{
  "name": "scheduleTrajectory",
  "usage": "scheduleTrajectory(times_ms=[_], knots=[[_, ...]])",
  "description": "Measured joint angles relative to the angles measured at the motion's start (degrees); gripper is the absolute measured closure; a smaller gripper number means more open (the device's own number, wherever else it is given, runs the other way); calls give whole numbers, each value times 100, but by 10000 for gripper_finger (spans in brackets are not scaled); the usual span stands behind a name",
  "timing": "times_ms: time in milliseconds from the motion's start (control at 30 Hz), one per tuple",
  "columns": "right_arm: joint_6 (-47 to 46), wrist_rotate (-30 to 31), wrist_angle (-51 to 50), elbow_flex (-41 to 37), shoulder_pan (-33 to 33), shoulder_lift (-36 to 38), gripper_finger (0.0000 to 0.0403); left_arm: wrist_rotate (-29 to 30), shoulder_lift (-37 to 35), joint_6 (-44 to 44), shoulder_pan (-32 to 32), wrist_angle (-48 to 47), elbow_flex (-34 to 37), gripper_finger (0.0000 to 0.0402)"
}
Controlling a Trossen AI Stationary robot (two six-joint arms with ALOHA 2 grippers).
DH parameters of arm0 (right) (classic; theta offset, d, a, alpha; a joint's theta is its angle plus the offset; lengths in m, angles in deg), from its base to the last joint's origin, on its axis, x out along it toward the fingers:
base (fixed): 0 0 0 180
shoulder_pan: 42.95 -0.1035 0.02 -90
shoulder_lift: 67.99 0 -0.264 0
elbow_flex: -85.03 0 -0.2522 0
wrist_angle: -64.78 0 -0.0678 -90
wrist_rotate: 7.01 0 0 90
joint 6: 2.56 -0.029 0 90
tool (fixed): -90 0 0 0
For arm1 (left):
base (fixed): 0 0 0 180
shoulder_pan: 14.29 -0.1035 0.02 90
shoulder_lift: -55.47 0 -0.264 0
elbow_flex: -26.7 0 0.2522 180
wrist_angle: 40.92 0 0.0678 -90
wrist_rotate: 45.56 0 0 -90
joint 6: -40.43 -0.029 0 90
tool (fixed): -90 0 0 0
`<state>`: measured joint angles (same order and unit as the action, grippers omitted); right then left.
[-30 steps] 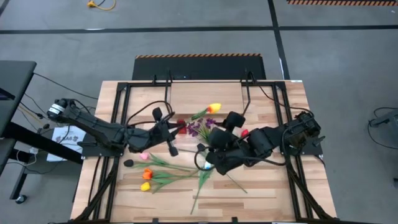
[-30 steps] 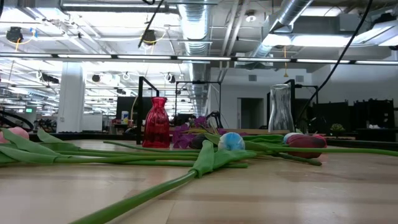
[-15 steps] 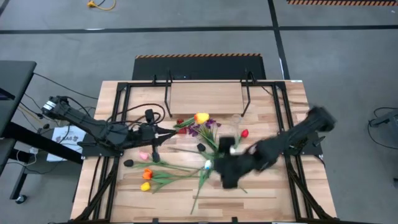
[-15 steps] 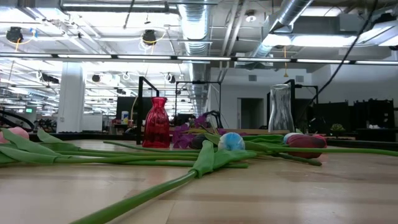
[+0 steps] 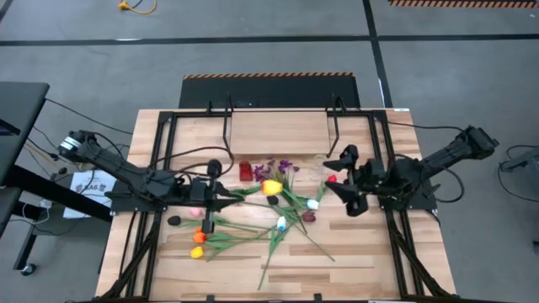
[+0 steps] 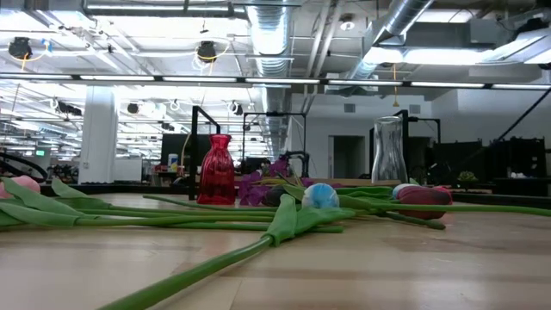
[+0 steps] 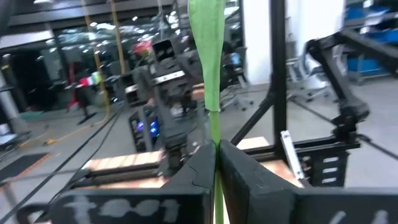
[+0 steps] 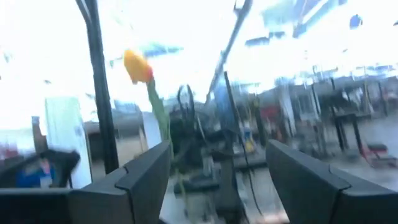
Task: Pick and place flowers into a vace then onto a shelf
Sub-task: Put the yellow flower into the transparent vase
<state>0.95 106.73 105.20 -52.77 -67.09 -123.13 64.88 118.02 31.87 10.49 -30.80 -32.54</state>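
Observation:
My left gripper (image 5: 214, 199) hovers left of the table's middle, shut on a yellow tulip (image 5: 271, 186) whose head shows in the right wrist view (image 8: 137, 65). My right gripper (image 5: 344, 183) stands open at the table's right, above a red tulip (image 5: 331, 178), with nothing between its fingers (image 8: 146, 180). Other flowers (image 5: 253, 229) lie loose on the planks. A red vase (image 6: 217, 170) and a clear vase (image 6: 389, 151) stand upright behind them. The shelf (image 5: 278, 130) stands at the far side. My left gripper pinches the tulip's green stem (image 7: 215, 149) between its two fingers, well down from the head. The fingers point about level toward the table's right, and the stem (image 5: 240, 194) runs on out from them. The tulip is lifted clear, its head over the loose flowers.
Black frame rails (image 5: 160, 168) run along both sides of the table, and cables (image 5: 189, 156) lie by the left arm. Bare planks (image 5: 337, 269) lie at the near right. In the low view a long stem and leaf (image 6: 258, 237) lie close in front.
My right gripper has pulled back from the middle of the table toward the right edge and tipped up from pointing down to about level, staying open. My left gripper has drawn toward the near side and turned, swinging the yellow tulip's head from near the shelf toward the near side.

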Motion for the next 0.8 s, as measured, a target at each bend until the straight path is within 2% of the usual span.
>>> scheduleTrajectory(times_ms=[100,267,433,800], knots=[[-34,-18,335,-240,-2,-196,148,-124,343,-20,-9,426,0,401],[144,-366,642,-58,-2,-909,148,-299,944,-39,-166,1022,0,400],[693,-684,1277,381,-106,-1786,148,-529,1412,332,-353,1379,0,400],[1345,-741,1274,1667,-111,-2941,148,-654,1920,558,-391,1745,0,400]])
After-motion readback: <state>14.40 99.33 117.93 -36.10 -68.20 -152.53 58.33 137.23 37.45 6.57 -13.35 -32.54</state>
